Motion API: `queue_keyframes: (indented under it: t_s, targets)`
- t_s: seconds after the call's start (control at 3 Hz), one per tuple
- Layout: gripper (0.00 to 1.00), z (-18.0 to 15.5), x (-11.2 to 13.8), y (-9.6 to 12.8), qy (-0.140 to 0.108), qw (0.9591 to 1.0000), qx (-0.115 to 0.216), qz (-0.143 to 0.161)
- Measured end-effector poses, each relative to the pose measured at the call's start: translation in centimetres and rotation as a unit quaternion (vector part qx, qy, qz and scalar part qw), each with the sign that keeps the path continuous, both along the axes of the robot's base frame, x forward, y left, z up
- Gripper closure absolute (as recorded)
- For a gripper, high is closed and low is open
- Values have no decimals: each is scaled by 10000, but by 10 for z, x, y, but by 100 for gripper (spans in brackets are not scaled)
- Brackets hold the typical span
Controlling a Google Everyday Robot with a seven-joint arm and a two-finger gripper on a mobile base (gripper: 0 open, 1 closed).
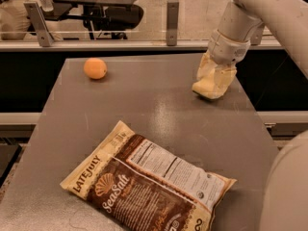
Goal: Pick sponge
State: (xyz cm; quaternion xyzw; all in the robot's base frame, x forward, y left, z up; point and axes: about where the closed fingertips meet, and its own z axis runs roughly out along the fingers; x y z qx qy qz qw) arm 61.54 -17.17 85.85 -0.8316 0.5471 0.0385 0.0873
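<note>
The sponge (204, 87) is a pale yellow block with a thin dark underside, at the far right of the grey table (144, 105). My gripper (215, 80) comes down onto it from above on the white arm. Its pale yellow padded fingers (222, 75) are closed against the sponge's sides and cover its upper part. The sponge sits tilted, its lower left corner at the table surface.
A round orange (95, 68) lies at the far left of the table. A large brown and cream chip bag (144, 182) lies across the near middle. A glass barrier with metal posts (172, 16) runs behind the table. The table's right edge is close to the sponge.
</note>
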Motion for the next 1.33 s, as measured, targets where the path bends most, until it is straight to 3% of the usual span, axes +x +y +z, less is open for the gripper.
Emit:
queue_keyframes:
  t_s: [0.33, 0.67, 1.33]
  targets:
    - [95, 31, -5, 20, -105, 9992, 377, 44]
    - [100, 73, -8, 48, -304, 9962, 809, 128]
    - [100, 130, -18, 90, -564, 9887, 1354, 296]
